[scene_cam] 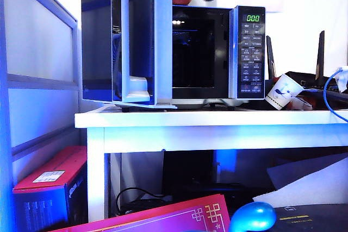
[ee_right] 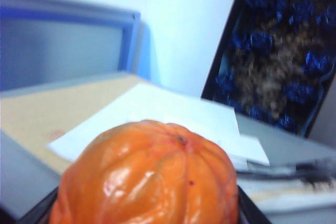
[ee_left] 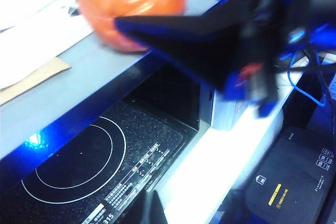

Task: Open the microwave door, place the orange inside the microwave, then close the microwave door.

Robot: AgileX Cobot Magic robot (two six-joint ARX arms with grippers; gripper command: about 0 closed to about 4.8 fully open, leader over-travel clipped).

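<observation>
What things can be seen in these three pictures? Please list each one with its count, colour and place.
microwave: one, black and silver, on the table
microwave door: one, black glass, swung open to the left
table: one, white
paper cup: one, white with blue print, tilted, right of the microwave
cable: one, blue, at the table's right end
box: one, red, low on the left
orange: one, orange, by the papers
papers: several, white, on a grey surface
microwave's inner floor: one, black with white rings, below that surface
right gripper: black, around the orange, grip unclear
left gripper: dark tip only
</observation>
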